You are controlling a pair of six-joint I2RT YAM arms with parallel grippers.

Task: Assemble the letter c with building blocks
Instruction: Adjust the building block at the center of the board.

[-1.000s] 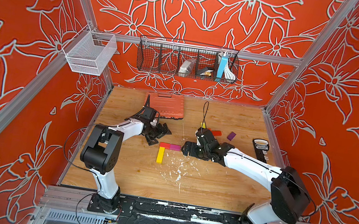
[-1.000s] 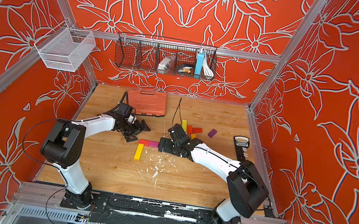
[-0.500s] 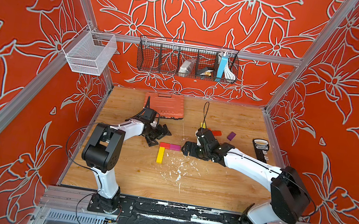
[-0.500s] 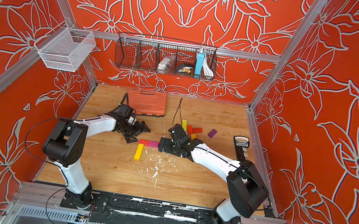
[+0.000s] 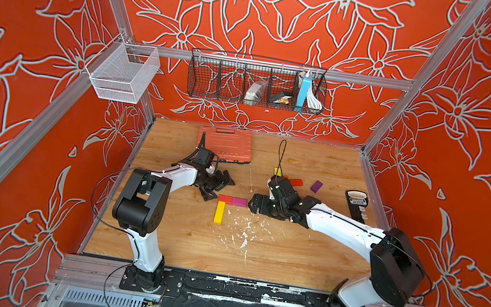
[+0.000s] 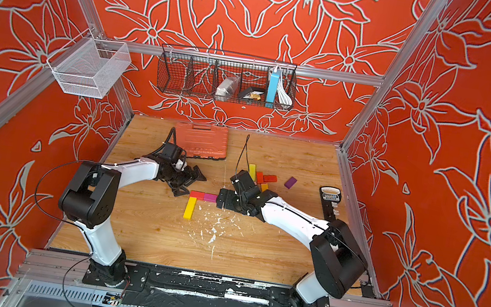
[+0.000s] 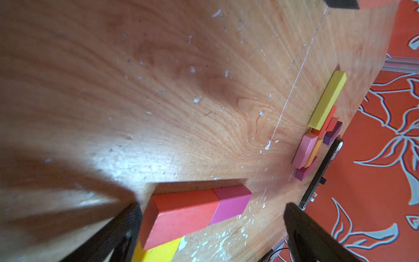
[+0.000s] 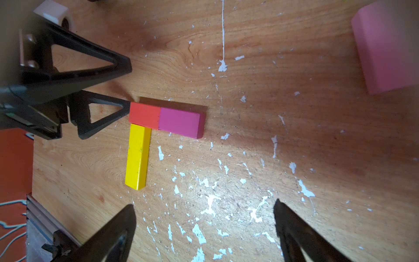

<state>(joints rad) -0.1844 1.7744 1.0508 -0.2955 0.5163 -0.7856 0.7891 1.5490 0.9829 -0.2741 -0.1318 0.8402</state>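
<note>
A red block (image 5: 225, 199) and a magenta block (image 5: 239, 202) lie end to end, and a long yellow block (image 5: 219, 212) meets the red one at a right angle. My left gripper (image 5: 219, 188) is open, one fingertip (image 8: 124, 108) at the red block's outer end. My right gripper (image 5: 252, 203) is open and empty just beyond the magenta end, over bare wood (image 8: 204, 206). Behind the right wrist lie loose blocks: yellow (image 7: 327, 99), pink (image 7: 305, 149), orange (image 7: 314, 154), purple (image 5: 316, 186) and red (image 5: 296, 182).
A ribbed orange case (image 5: 225, 143) lies at the back behind the left arm. A black device (image 5: 356, 204) sits by the right wall. White flecks (image 5: 242, 230) litter the wood. Wire baskets (image 5: 256, 83) hang on the back wall.
My left arm has shifted slightly. The three joined blocks and the right arm have not moved.
</note>
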